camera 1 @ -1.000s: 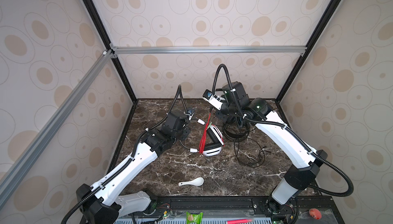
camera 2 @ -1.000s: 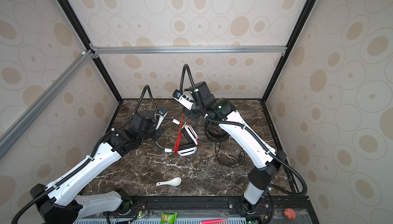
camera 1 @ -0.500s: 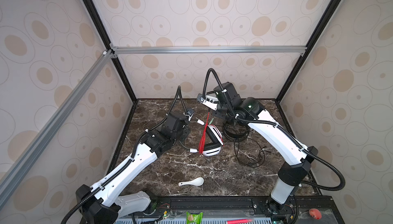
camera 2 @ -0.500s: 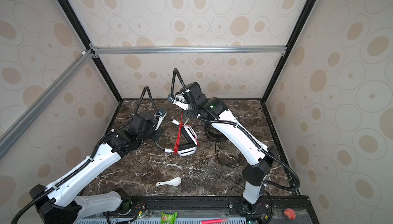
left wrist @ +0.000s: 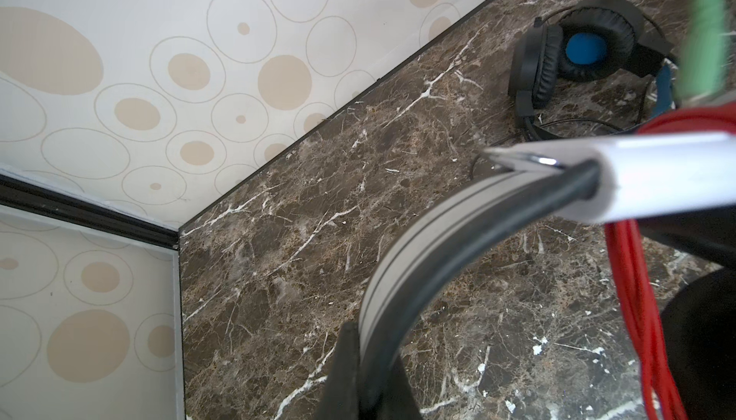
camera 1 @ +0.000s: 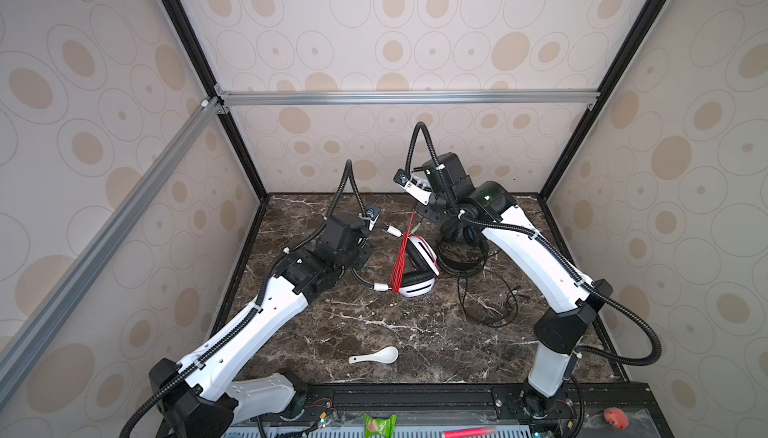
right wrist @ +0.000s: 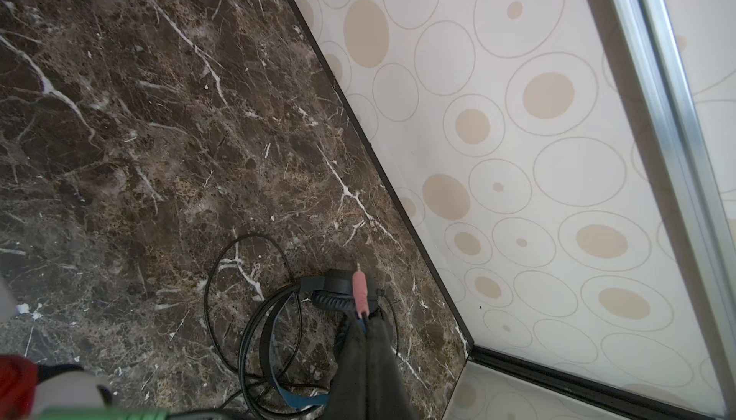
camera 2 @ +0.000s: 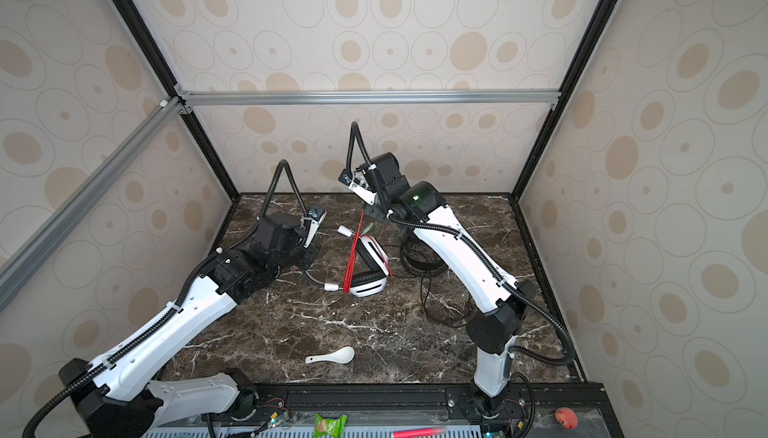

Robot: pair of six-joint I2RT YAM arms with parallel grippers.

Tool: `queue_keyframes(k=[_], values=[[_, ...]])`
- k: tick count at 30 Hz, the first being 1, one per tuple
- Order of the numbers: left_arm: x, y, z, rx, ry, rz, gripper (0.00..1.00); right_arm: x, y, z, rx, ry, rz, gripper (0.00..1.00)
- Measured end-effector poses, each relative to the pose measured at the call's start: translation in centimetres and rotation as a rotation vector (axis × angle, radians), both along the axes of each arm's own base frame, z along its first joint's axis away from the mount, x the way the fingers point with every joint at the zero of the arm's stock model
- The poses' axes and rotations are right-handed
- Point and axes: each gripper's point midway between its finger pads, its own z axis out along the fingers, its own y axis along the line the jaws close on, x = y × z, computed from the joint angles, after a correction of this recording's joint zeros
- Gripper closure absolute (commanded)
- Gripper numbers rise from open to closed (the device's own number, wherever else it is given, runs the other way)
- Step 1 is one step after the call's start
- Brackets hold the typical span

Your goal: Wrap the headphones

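Your left fingers (left wrist: 341, 370) are pinching shut on the grey band of the white over-ear headset with black pads (camera 1: 417, 280), which is held up above the middle of the dark marble table (camera 1: 374, 323) with its thin red cord (camera 1: 400, 261) running in several strands across it. Your right fingers (right wrist: 360, 358) are clamping shut on that cord's end by the pink plug (right wrist: 360, 288), pulling a strand taut above the headset. The all-black headset with blue lining (left wrist: 577, 55) is resting just beside the white one, its black cord (camera 1: 490, 307) trailing loose toward the front.
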Motion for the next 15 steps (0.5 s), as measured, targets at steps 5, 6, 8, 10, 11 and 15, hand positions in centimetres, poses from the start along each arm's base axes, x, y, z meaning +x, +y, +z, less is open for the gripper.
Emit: queue_keyframes(k=[5,6,8,10,11,15], values=[[-0.3,0.2,-1.1,0.046,0.042,-0.011,1.0,1.1,-0.4,-4.3,-0.115,0.008,-0.014,1.0],[-0.4,0.3,-1.4,0.055,0.051,-0.014,1.0,1.3,-0.5,-5.3,-0.133,0.011,-0.01,1.0],[-0.5,0.3,-1.9,0.069,0.069,-0.02,1.0,1.6,-0.6,-7.0,-0.162,0.02,0.003,1.0],[-0.7,0.3,-2.2,0.076,0.084,-0.026,1.0,1.6,-0.4,-8.0,-0.164,0.038,0.024,1.0],[-0.7,0.2,-2.3,0.077,0.088,-0.027,1.0,1.6,-0.3,-8.1,-0.154,0.046,0.035,1.0],[-0.8,0.0,-2.3,0.069,0.094,-0.037,1.0,1.0,1.0,-7.2,-0.035,0.055,0.08,1.0]])
